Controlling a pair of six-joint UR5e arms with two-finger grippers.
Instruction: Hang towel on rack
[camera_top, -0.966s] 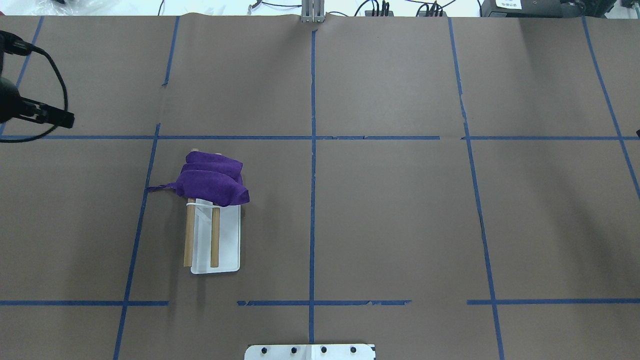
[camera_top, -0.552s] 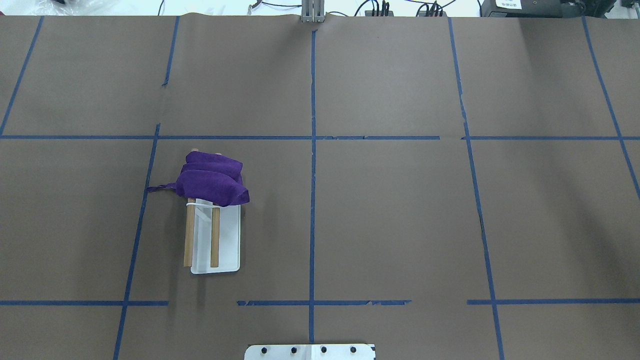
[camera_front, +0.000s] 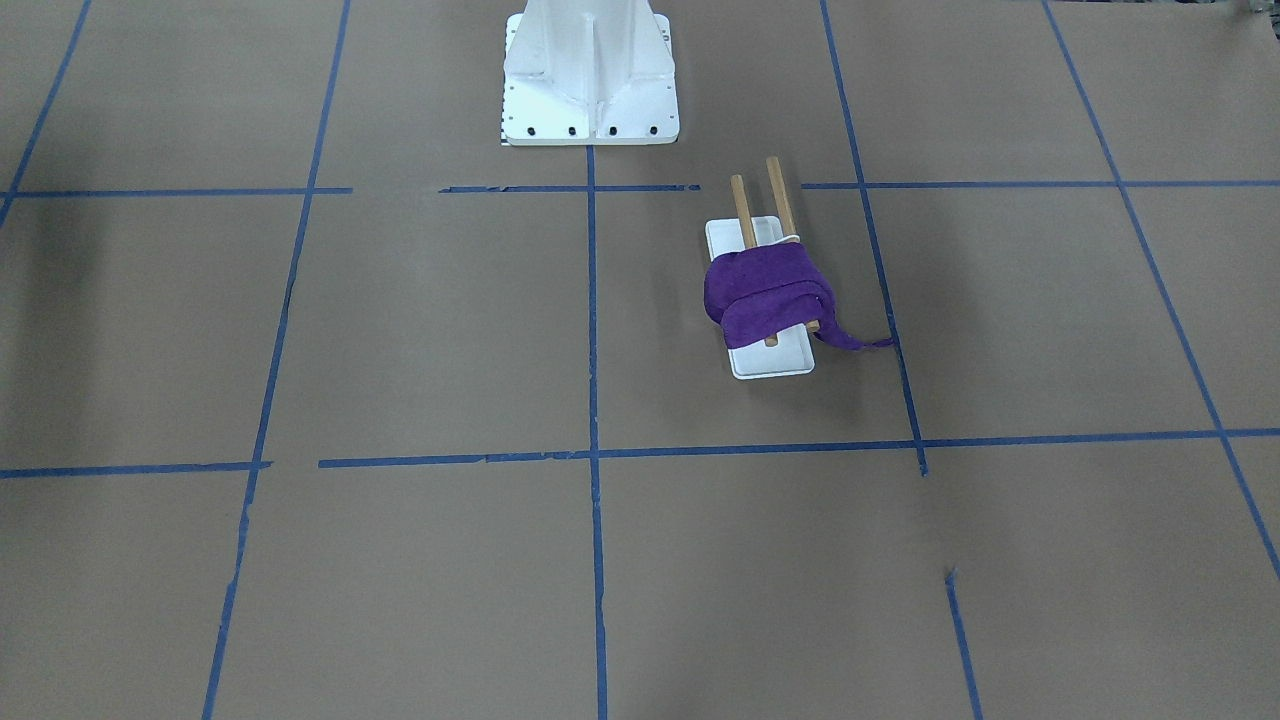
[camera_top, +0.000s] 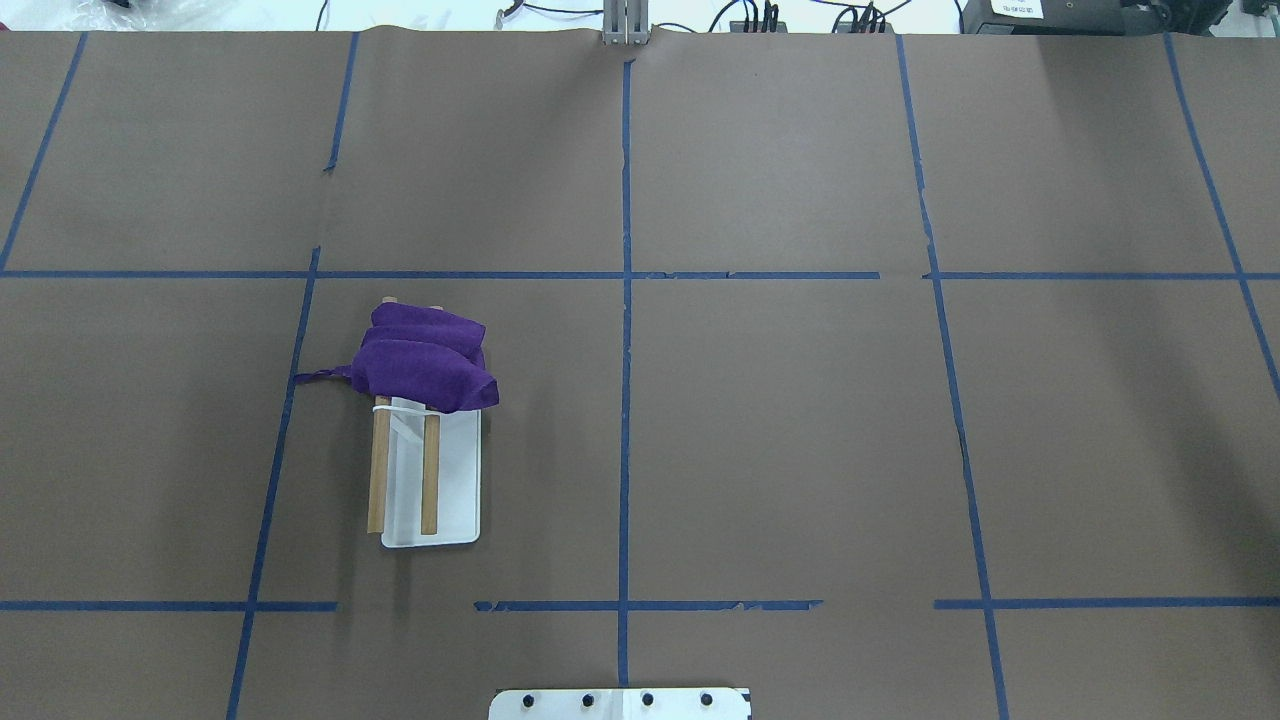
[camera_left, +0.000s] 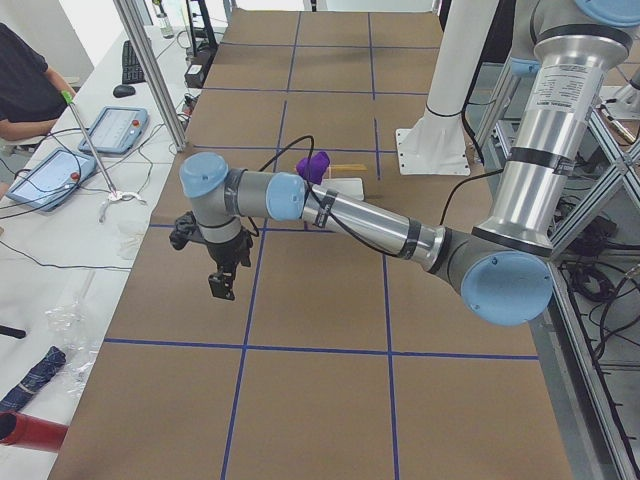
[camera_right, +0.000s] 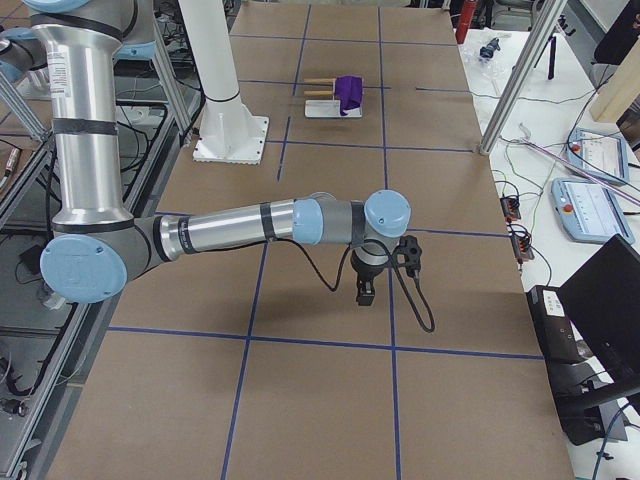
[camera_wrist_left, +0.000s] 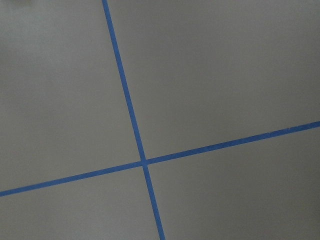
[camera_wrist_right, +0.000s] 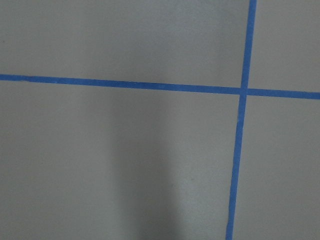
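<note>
- the purple towel (camera_top: 425, 368) lies bunched over the far ends of both dowels of the rack (camera_top: 430, 475), on the robot's left half of the worktop (camera_top: 800, 420); one thin corner trails out to the robot's left
- the left tool (camera_left: 222, 283) hangs over the worktop's left end, well apart from the rack; i cannot tell whether its fingers are apart or together
- the right tool (camera_right: 365, 292) hangs over the right end, pointing down; its fingers' state cannot be told either
</note>
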